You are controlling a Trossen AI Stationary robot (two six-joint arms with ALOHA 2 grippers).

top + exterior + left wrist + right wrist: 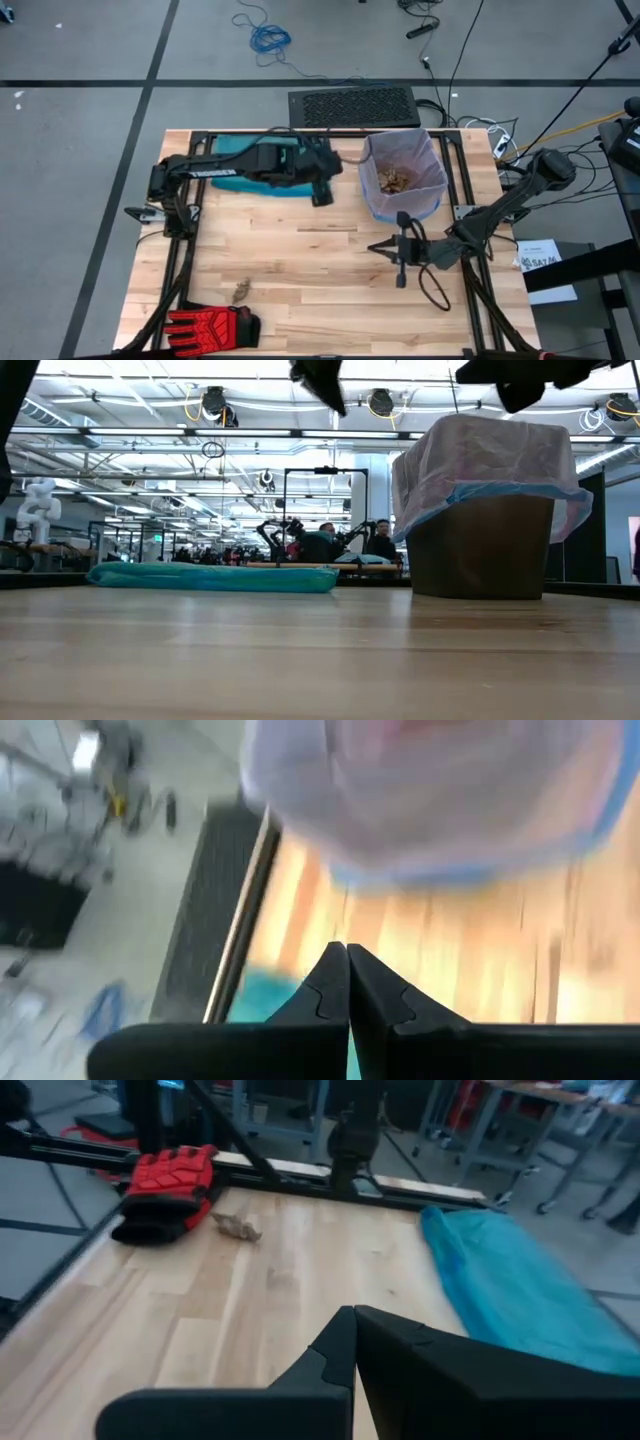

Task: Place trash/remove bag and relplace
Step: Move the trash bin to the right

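lilac-pink bag lining bin, blue rim, paper wads inside

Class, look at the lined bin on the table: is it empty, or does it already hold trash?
It holds trash. In the high view, tan paper wads lie inside the bin liner; one wad is on the table.

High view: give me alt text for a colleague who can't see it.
A bin lined with a pale bag holds paper wads; the shut left gripper is beside it over a teal bag. The shut right gripper moves nearby; one wad and a red glove remain.
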